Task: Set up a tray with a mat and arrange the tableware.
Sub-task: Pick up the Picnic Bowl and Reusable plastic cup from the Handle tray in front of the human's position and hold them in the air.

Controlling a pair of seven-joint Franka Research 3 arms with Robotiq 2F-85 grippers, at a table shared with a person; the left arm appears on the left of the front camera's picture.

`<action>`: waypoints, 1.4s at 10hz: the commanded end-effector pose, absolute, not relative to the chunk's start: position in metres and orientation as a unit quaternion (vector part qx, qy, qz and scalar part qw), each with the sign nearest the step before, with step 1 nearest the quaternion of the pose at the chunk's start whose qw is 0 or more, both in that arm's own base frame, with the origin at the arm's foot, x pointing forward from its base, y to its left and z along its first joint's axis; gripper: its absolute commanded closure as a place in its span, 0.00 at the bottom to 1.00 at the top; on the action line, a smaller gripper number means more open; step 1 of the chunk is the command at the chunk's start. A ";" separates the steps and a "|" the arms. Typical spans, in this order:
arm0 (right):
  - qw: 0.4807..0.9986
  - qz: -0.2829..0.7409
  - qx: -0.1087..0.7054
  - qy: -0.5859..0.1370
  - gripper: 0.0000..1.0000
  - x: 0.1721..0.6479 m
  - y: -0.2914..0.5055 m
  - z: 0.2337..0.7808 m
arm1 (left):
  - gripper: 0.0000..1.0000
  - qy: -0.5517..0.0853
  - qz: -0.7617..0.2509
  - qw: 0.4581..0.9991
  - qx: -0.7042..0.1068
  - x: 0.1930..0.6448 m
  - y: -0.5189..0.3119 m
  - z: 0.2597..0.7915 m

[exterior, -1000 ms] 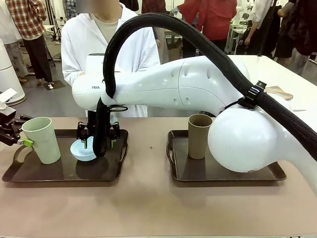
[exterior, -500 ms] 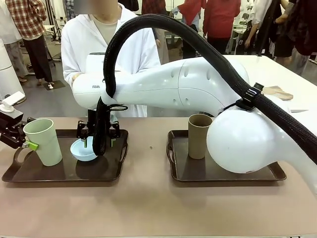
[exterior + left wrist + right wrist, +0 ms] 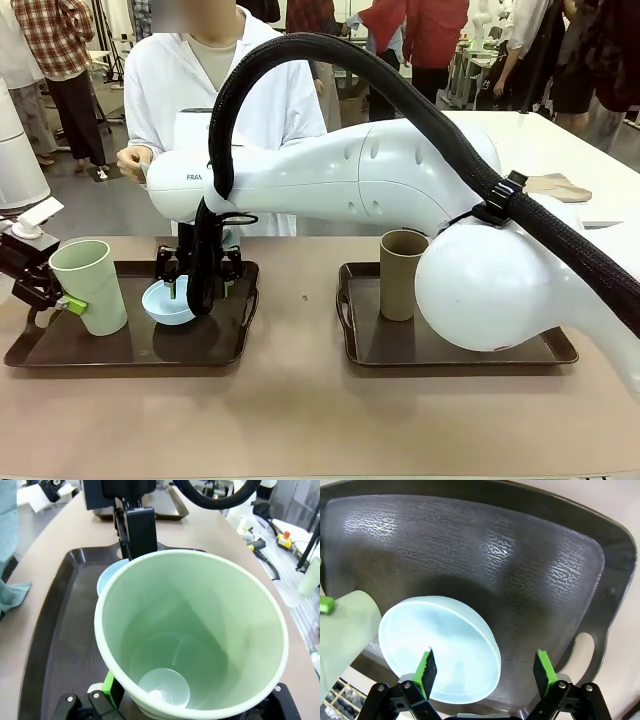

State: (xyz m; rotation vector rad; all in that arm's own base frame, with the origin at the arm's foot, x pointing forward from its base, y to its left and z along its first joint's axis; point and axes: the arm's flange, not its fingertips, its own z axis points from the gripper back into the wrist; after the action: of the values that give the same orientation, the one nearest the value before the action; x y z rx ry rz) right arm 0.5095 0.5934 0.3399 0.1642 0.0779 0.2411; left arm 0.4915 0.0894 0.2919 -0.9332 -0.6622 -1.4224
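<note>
Pale green tall handleless cup (image 3: 90,285) on dark tray (image 3: 130,347), left end: your left end effector (image 3: 68,303) straddles it, grip unclear. Right end effector (image 3: 486,669) open above small light blue bowl (image 3: 440,647).

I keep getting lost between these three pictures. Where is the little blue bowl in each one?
Front view: the bowl sits on the left tray, just right of the green cup.
Left wrist view: a sliver of the bowl peeks out behind the cup's upper left rim.
Right wrist view: the bowl lies lower left of centre.
Shared landmark: the green cup, right beside the bowl in all three.
</note>
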 end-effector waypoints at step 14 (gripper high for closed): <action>0.990 0.119 0.058 0.045 1.00 0.506 0.592 0.358 | 0.69 -0.282 -0.604 0.633 -0.394 0.493 0.094 0.304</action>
State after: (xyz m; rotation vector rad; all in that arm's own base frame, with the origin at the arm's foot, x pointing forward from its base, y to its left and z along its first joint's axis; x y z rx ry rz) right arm 0.5068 0.5950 0.3444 0.1537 0.0865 0.2559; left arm 0.4982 0.0949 0.2921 -0.9007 -0.6707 -1.4166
